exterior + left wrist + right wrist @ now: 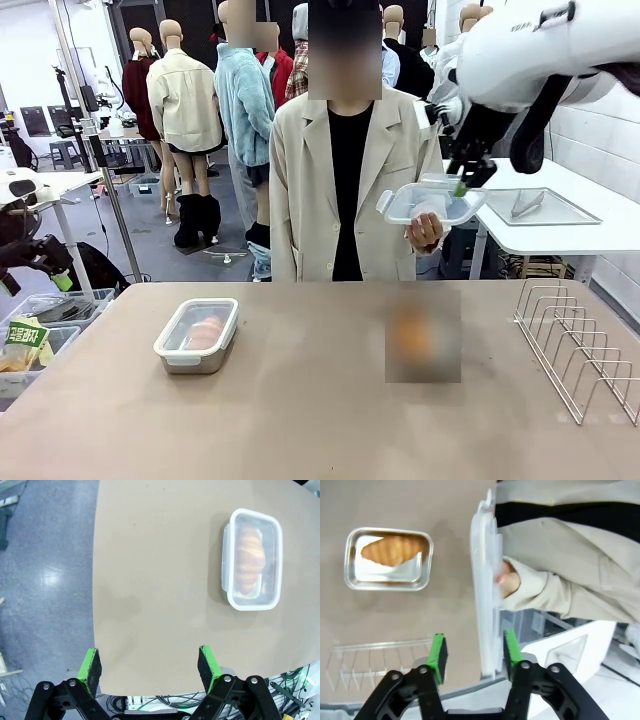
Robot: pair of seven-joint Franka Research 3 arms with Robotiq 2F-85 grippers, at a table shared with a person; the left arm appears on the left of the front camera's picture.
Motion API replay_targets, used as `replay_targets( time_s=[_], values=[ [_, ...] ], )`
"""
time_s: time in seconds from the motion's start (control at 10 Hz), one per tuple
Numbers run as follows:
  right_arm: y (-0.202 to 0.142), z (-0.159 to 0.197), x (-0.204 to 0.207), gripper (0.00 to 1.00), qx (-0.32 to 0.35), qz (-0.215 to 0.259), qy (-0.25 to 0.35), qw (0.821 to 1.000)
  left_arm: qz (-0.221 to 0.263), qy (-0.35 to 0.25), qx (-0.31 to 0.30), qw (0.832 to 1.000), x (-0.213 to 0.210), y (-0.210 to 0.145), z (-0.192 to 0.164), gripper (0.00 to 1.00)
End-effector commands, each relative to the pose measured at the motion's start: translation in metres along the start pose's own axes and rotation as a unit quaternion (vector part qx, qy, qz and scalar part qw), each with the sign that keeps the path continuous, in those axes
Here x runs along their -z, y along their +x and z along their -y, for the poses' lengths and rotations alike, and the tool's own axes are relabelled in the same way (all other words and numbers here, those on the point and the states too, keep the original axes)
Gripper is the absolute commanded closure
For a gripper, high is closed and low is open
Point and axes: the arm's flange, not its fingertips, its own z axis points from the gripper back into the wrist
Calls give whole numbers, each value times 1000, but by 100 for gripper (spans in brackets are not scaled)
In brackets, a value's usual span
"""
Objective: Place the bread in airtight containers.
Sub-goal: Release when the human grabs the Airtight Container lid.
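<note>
Nearest the lens in the right wrist view, the right gripper point(472, 652) stood with its green pads parted around the near end of a clear, white-rimmed rectangular plastic lid point(486, 585); one pad lay close against the lid's edge, the other stood off it, so whether it truly gripped I cannot tell. Further up that frame the person's hand point(507, 579) held the same lid from the other side. At the upper left sat an open shiny stainless-steel tin point(388, 558) with a golden-brown ridged croissant point(394, 549) inside, uncovered. A wire rack point(380, 665) lay at the lower left.

In the left wrist view, the left gripper point(149, 666) hung wide open and empty at the bottom edge, over the brown table point(160, 580). At the upper right a second tin, already closed under its clear lid point(252, 558), held another croissant point(249, 560).

By my judgement one container was finished; the other had its bread in and only lacked the lid being handed over.
</note>
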Motion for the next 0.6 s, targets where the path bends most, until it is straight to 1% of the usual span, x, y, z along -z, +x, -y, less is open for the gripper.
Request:
replay_targets(
  time_s=[0.0, 0.1, 0.3, 0.4, 0.5],
  values=[
    [-44, -1, -31, 0, -8, -3, 57, 998, 5, 4, -8, 1000, 0, -1, 0, 0],
    [-69, -3, -41, 0, -15, 5, 109, 994, 5, 4, -8, 1000, 0, -1, 0, 0],
    [-111, -26, -43, 0, 13, 40, 210, 977, 5, 4, -8, 1000, 0, -1, 0, 0],
    [-128, -35, -39, 0, 48, 61, 245, 966, 5, 4, -8, 1000, 0, -1, 0, 0],
    [-139, -43, -34, 0, 50, 66, 262, 962, 5, 4, -8, 1000, 0, -1, 0, 0]
  ],
)
